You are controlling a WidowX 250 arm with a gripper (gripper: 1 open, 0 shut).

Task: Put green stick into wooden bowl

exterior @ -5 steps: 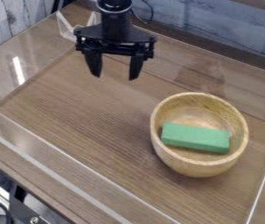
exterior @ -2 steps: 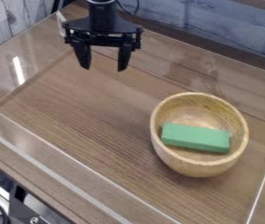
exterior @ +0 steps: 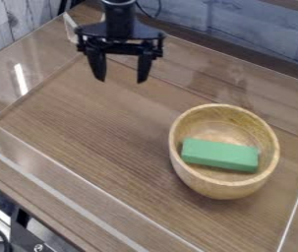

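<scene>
There's your green stick (exterior: 221, 155), lying flat inside the wooden bowl (exterior: 225, 114) at the lower right of the frame, so the job looks done. Over the last second the gripper (exterior: 121, 72) has drifted a little further toward the upper left, well apart from the bowl, jaws spread wide and holding nothing. Around you there's only the bare wooden table (exterior: 98, 138) and the clear side walls (exterior: 20, 74). Nothing blocks your way out.

A brown wood-grain table (exterior: 98, 133) carried the things, with clear transparent walls (exterior: 20, 74) standing along its edges. Directly on it, toward the right, sat the round wooden bowl (exterior: 225, 188). The surface showed soft reflections near the far side.
</scene>
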